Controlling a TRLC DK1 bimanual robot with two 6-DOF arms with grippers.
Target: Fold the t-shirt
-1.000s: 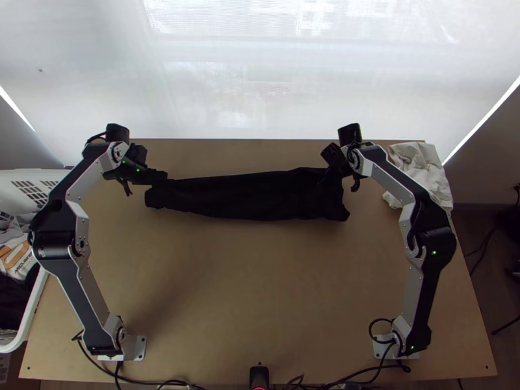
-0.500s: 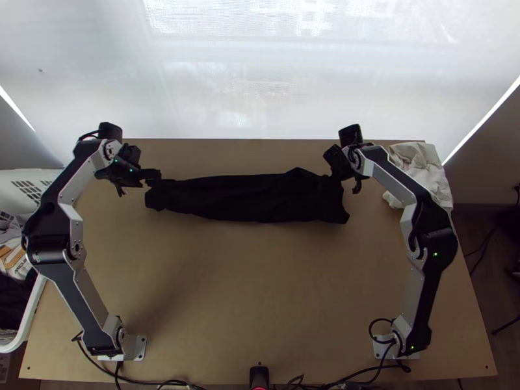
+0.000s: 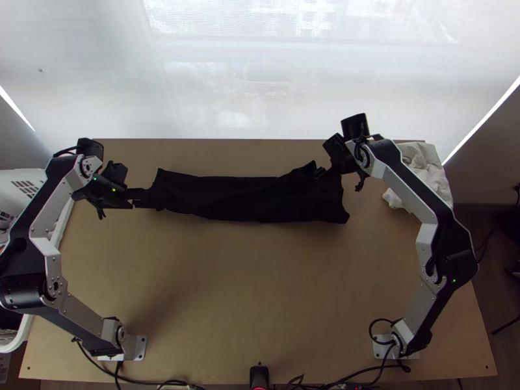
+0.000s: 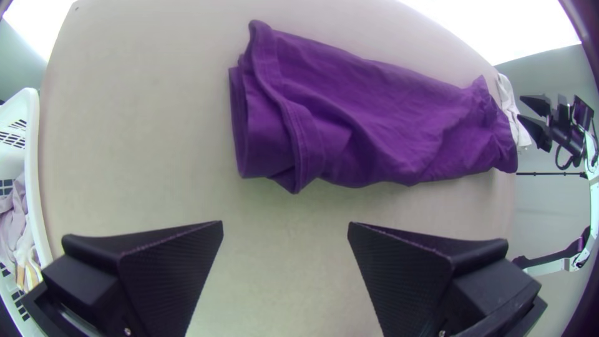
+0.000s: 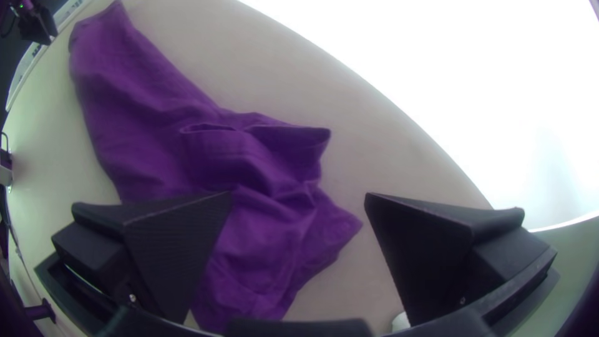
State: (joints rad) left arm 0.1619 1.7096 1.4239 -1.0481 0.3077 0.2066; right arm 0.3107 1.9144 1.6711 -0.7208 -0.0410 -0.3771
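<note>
Table [image 3: 247,292], 1. On its far half, lying crosswise: T-shirt [image 3: 247,198], 1. On its far right corner, right of the T-shirt: cloth [image 3: 426,162], 1. At its left edge: laundry basket [image 3: 14,177], 1, garments [image 4: 14,215] within. On its near part: left arm base [image 3: 135,349], right arm base [image 3: 383,349]. Behind: window blind [image 3: 221,91].

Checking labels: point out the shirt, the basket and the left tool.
Shirt [image 4: 374,112]: left wrist view, middle of its long strip.
Basket [image 4: 33,156]: left wrist view, on its white rim.
Left tool [image 4: 285,223]: left wrist view, midway between its open fingertips.
</note>
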